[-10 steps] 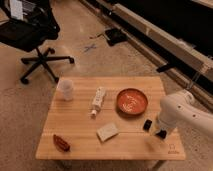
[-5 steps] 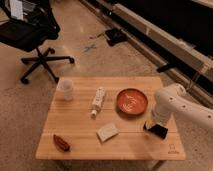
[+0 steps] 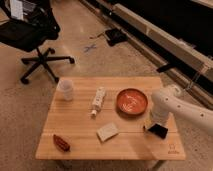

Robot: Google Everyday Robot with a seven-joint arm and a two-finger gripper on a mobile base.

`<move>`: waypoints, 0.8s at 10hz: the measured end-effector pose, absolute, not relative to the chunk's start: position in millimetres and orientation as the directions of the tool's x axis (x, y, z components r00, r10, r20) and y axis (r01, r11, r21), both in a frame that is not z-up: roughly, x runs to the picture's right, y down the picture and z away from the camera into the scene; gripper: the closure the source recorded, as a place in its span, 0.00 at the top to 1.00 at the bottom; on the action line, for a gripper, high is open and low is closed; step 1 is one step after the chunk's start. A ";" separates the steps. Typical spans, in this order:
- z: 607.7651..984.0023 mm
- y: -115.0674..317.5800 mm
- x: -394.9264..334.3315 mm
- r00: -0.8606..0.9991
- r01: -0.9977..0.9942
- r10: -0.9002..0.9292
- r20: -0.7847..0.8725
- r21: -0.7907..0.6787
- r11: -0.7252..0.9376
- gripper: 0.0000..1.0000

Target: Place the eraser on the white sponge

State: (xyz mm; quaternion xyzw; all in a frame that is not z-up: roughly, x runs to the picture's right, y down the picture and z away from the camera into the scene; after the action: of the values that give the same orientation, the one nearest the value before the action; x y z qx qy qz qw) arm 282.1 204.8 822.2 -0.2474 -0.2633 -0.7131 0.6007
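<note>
Pale wood table (image 3: 75,125) fills the lower frame as the white robot arm (image 3: 176,107) reaches in from the right edge. Its gripper (image 3: 154,125) points straight down at the black eraser (image 3: 159,131) near the lower-right corner, just below the orange bowl (image 3: 132,101); a top-down approach likely suits so flat a block. Whether the gripper has closed on it cannot be told. The white sponge (image 3: 107,132) lies apart to the left, its top face bare to receive it.
</note>
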 end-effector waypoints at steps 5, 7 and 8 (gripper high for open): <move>829.6 208.4 288.6 -0.137 0.989 -0.730 0.669 0.055 -0.135 0.62; 832.4 212.8 293.3 -0.128 0.989 -0.718 0.684 0.035 -0.143 0.62; 832.2 214.8 297.1 -0.114 0.990 -0.714 0.691 0.019 -0.139 0.61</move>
State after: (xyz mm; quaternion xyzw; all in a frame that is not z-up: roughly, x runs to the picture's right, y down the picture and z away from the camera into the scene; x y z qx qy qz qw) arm 297.1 214.8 832.2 -0.2750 -0.2509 -0.7029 0.6061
